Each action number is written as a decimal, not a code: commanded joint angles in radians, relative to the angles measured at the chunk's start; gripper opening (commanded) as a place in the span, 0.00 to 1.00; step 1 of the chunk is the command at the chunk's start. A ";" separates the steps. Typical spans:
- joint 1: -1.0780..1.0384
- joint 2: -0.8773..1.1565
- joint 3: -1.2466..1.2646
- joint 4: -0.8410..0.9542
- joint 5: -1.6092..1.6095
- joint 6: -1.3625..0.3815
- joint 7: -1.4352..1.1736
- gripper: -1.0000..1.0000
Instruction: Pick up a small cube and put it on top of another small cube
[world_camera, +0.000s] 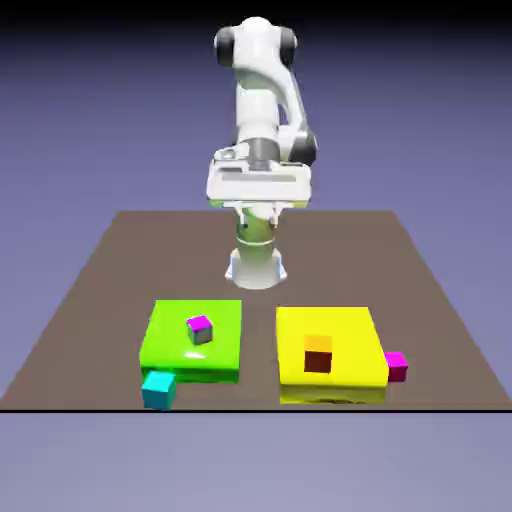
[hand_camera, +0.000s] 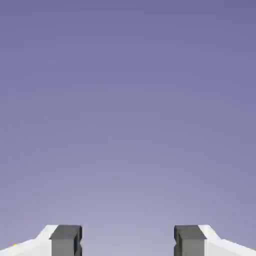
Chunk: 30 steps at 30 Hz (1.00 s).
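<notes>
The small cube (world_camera: 158, 388) is plain cyan and sits on the table against the front left corner of the green slab (world_camera: 165, 345). My gripper (world_camera: 257, 190) hangs high over the far part of the table, well away from every cube. In the hand view the gripper (hand_camera: 128, 240) is open. Its two grey fingertips (hand_camera: 66, 240) stand wide apart with nothing between them, and only the blue-violet backdrop shows beyond them.
A small magenta-topped cube (world_camera: 199, 329) rests on the green slab. An orange-topped cube (world_camera: 318, 353) stands on the yellow slab (world_camera: 350, 335). An all-magenta cube (world_camera: 396, 366) sits on the table at that slab's right edge. The table's front edge (world_camera: 256, 410) runs just before the slabs.
</notes>
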 joint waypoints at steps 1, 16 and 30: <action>0.001 0.036 -0.014 0.025 0.009 -0.021 -0.011 0.50; 0.017 0.580 -0.226 0.400 0.148 -0.338 -0.171 0.50; 0.031 1.020 -0.398 0.703 0.259 -0.594 -0.300 0.50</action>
